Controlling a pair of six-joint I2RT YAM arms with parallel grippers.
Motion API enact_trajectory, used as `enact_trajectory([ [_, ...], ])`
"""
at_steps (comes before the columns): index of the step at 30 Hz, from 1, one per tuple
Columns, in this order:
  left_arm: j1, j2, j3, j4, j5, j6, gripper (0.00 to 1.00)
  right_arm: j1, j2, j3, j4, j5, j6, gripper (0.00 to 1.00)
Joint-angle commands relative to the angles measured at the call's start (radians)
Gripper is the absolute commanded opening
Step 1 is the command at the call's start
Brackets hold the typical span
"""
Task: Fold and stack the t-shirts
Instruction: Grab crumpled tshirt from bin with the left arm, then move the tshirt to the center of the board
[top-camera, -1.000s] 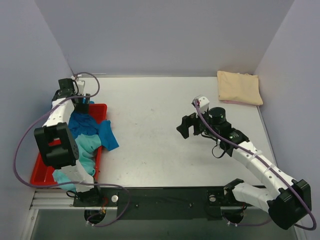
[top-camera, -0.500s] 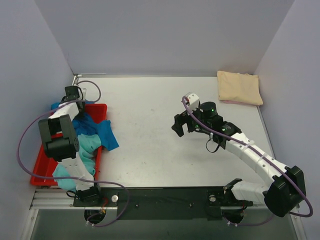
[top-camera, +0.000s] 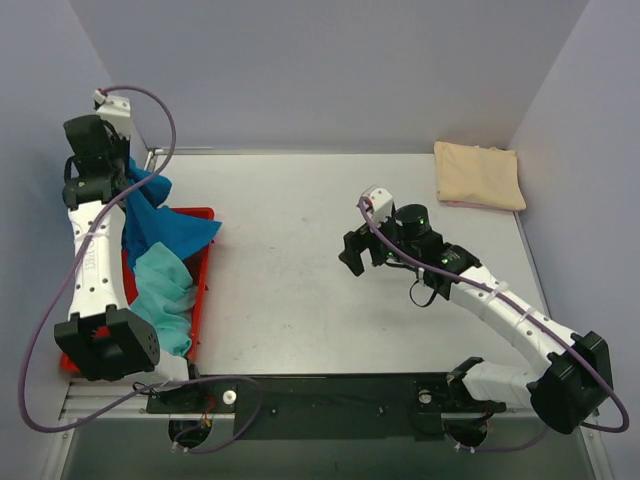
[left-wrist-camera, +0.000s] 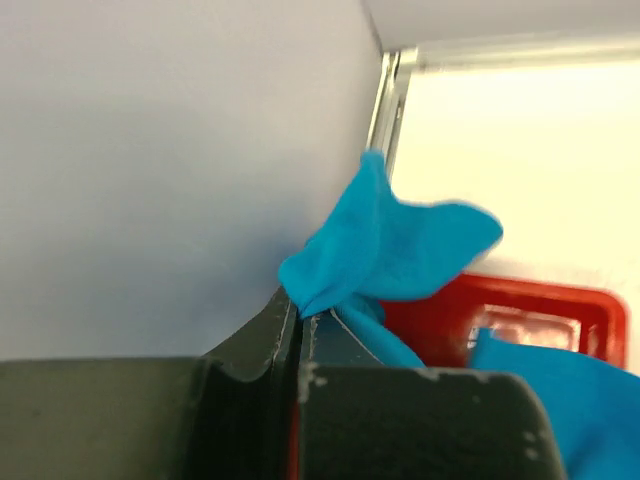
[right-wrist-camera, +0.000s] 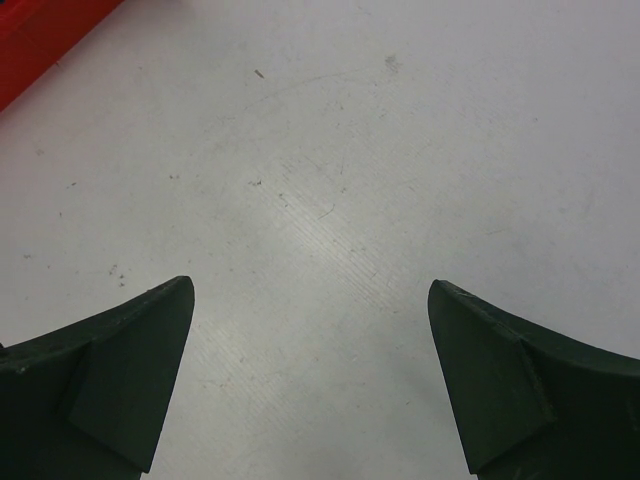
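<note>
My left gripper (left-wrist-camera: 299, 312) has closed on a fold of the deep blue t-shirt (top-camera: 160, 222). It has risen from inside the far end of the red tray (top-camera: 204, 213) to a position high above the tray's far left corner. The deep blue t-shirt was bunched in the tray with one part draped over the tray's right rim. It now hangs from my jaws down to the tray. More of the teal t-shirt (top-camera: 165, 290) is exposed in the tray. My right gripper (top-camera: 355, 258) has shifted closer to the tray.
</note>
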Motion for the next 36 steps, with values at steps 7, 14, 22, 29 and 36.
enact_trajectory([
  [7,-0.065,-0.206,0.525,-0.18,0.404,-0.139,0.0,0.077,-0.112,0.091,0.064,-0.012,0.028,0.96],
  [14,-0.073,-0.234,0.81,-0.137,0.511,-0.291,0.0,0.133,-0.107,0.165,0.097,-0.084,0.079,0.97],
  [22,-0.167,-0.221,0.576,-0.132,0.717,-0.42,0.0,0.119,-0.134,0.208,-0.001,-0.055,0.067,1.0],
  [29,-0.664,-0.134,0.209,-0.131,0.426,-0.202,0.0,-0.062,-0.088,0.214,-0.172,0.01,0.128,1.0],
  [36,-0.83,0.173,0.156,-0.056,0.481,-0.182,0.0,-0.122,0.032,0.232,-0.323,0.276,0.117,1.0],
])
